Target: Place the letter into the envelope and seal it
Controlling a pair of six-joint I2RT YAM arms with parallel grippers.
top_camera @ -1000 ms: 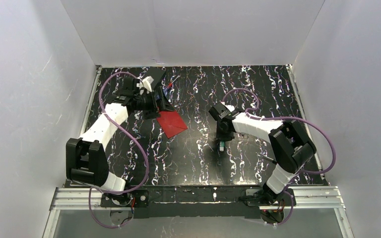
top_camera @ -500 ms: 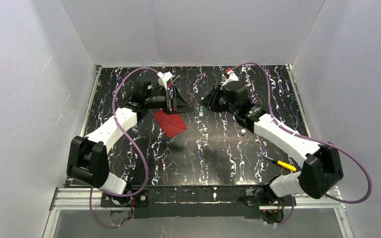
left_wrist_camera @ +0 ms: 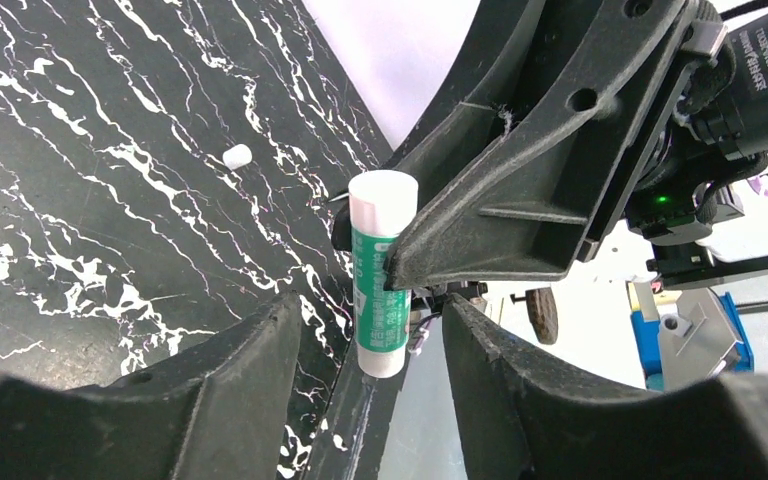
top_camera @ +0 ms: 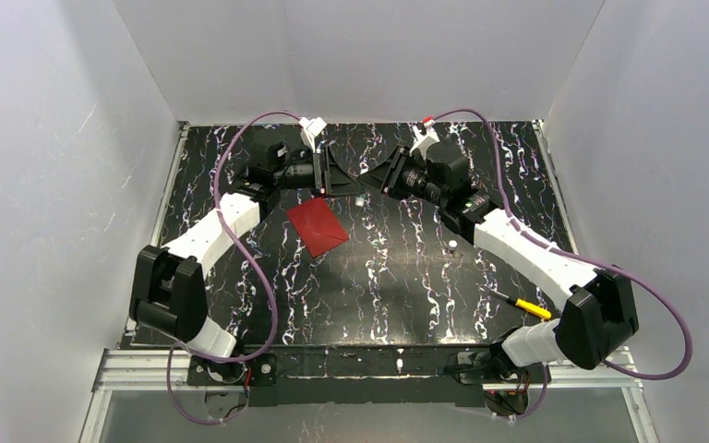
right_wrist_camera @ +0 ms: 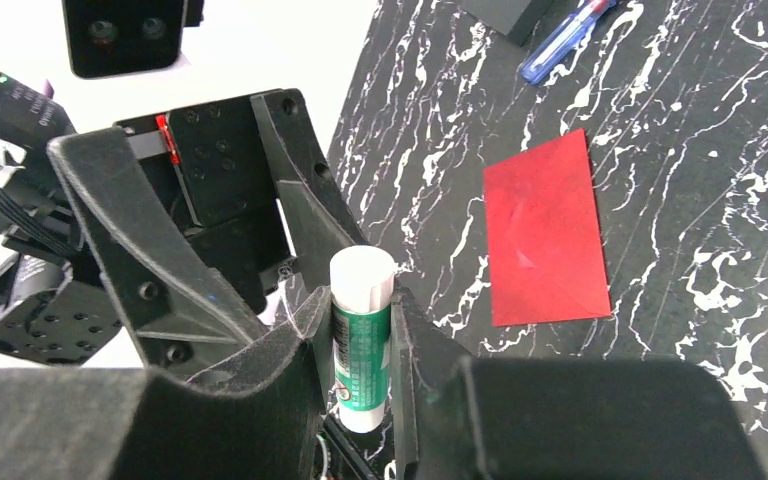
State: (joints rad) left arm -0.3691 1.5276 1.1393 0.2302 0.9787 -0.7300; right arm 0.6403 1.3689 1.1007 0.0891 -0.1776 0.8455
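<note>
The right fingers pinch a green-and-white glue stick, a grip that is clear in both wrist views. The left wrist view shows the left fingers parted either side of the stick's end, with a gap on each side. From above, the red envelope lies flat on the counter near the left fingers. A yellow-handled tool lies well apart.

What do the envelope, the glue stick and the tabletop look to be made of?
The envelope looks like paper: matte red, flat, with faint fold creases.
The glue stick is probably a plastic tube: smooth white body, green printed label.
The tabletop is unclear, perhaps laminate or vinyl: black marble print with soft glare.
</note>
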